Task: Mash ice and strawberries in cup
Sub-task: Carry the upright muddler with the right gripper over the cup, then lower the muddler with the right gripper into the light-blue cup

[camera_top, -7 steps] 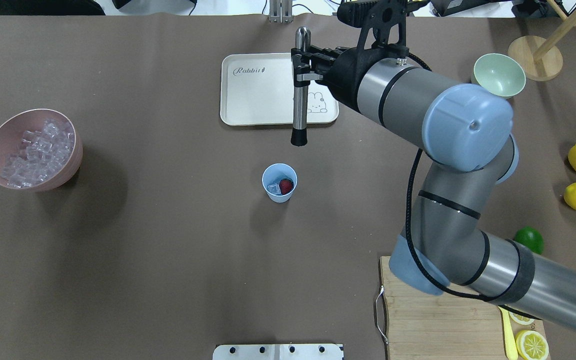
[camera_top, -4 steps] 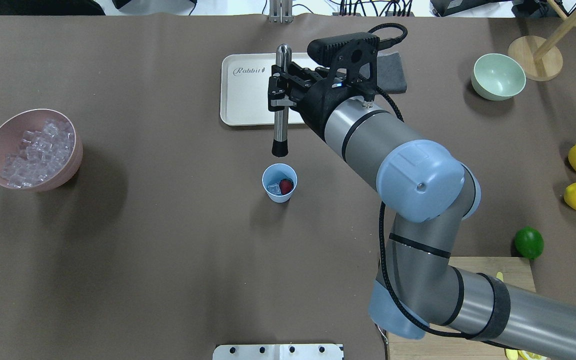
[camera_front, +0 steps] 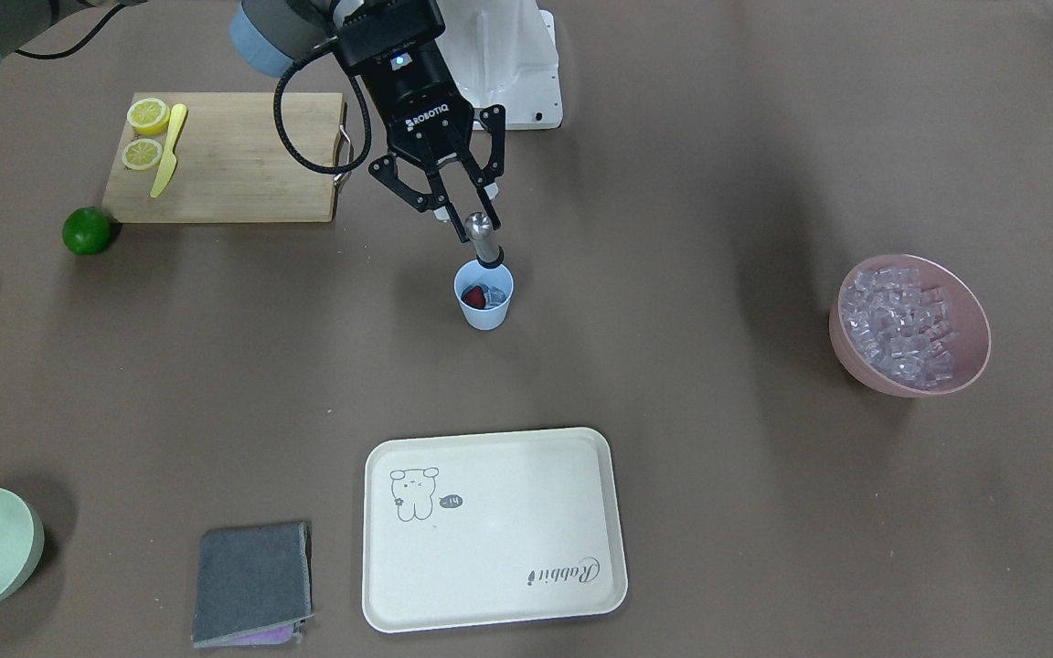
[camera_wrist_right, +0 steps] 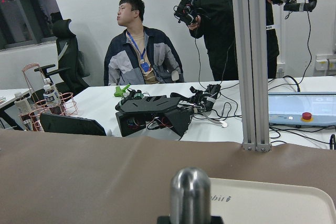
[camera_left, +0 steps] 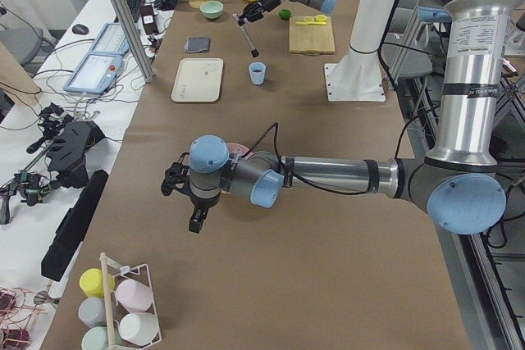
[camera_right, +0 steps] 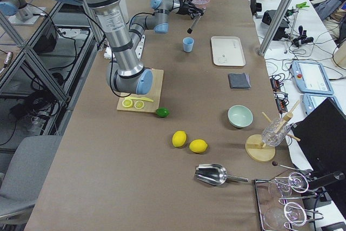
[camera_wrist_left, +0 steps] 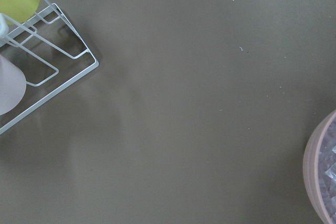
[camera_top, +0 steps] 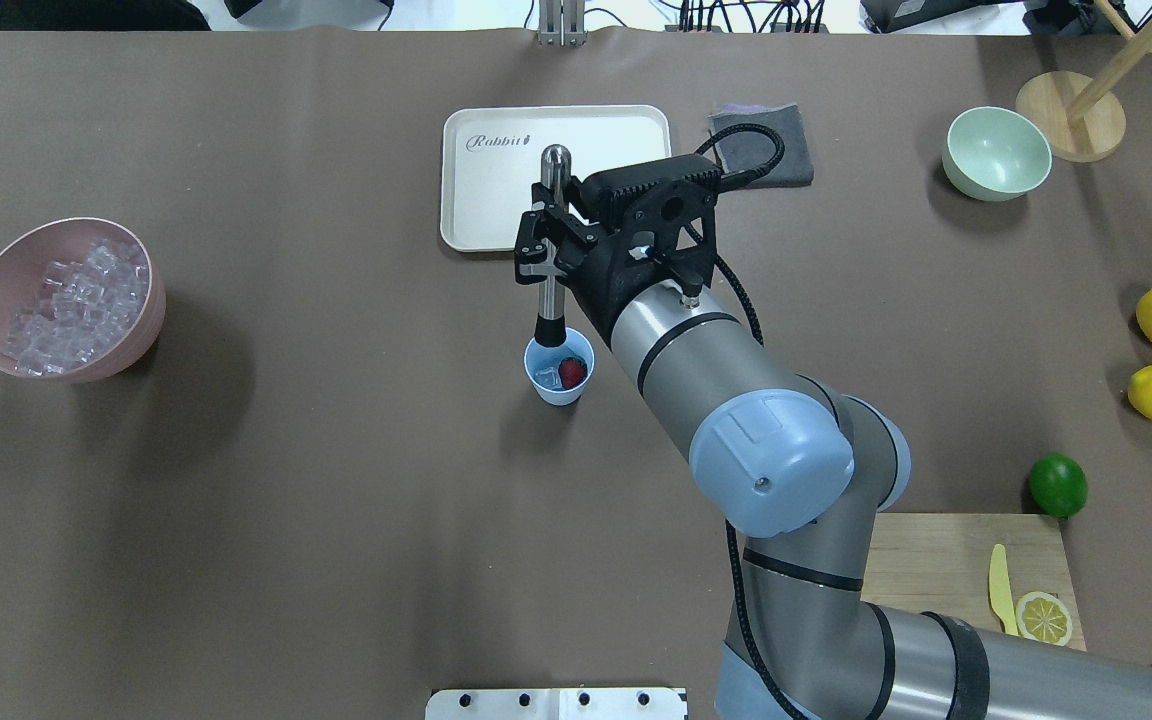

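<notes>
Cup [camera_top: 558, 397] w/ strawberry [camera_top: 572, 373] sits just below R jaws' muddler [camera_top: 549, 290] tip.

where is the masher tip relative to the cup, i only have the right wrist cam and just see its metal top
observer: the masher has its tip hanging just above the mouth of the cup, not inside it yet.
operator: whats in the cup
observer: one strawberry with ice beside it, both apparently whole.
operator: is the grip ok
observer: the right claw is shut on the masher's shaft, roughly midway along it.
operator: is the left arm in the way
observer: no, the left claw is far off, near the pink bowl.
</notes>
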You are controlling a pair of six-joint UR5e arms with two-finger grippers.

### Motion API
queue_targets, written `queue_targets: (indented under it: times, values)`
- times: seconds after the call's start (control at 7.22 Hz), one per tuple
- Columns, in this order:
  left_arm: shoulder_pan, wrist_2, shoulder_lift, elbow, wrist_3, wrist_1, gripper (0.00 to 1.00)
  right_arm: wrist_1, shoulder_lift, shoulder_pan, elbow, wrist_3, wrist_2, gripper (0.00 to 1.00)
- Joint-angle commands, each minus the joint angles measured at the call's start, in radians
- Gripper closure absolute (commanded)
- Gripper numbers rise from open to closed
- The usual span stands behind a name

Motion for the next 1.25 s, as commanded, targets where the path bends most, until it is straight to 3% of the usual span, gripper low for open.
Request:
queue_targets:
  times: [0.0, 1.11]
  values:
    - [0.000, 0.000, 0.000, -0.001, 0.000, 0.000, 0.03, 0.000, 0.003, -0.012, -0.029, 0.000, -0.038, 1.00]
    - [0.002, 0.000, 0.019, -0.009, 0.000, -0.026, 0.03, 0.009, 0.008, -0.047, -0.111, 0.009, -0.075, 1.00]
